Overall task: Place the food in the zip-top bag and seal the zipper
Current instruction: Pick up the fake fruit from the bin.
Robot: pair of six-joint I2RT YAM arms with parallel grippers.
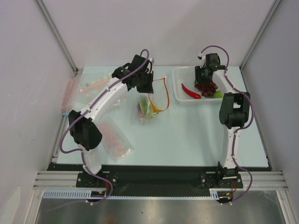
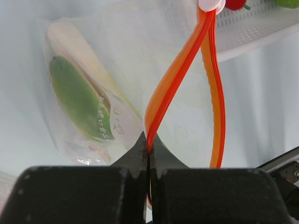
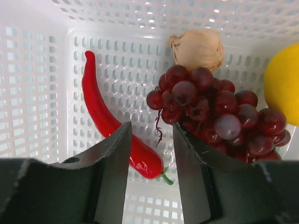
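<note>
The clear zip-top bag point(image 1: 148, 106) lies at mid-table with a green-and-white produce design on it. My left gripper point(image 1: 145, 85) is shut on the red-orange zipper strip point(image 1: 164, 93) and holds the mouth up in a loop. In the left wrist view the jaws point(image 2: 148, 142) pinch the zipper point(image 2: 173, 79), and the produce design shows on the bag. The dark grapes point(image 1: 206, 87) lie in the white basket point(image 1: 179, 77). My right gripper point(image 1: 204, 74) hangs open over them. In the right wrist view it point(image 3: 152, 135) is just left of the grapes point(image 3: 212, 109).
The basket also holds a red chili point(image 3: 105, 114), a beige garlic-like bulb point(image 3: 198, 49), a yellow fruit point(image 3: 282, 91) and a green piece point(image 1: 218, 94). Pink-dotted clear bags lie at the near left point(image 1: 116, 136) and far left point(image 1: 91, 86).
</note>
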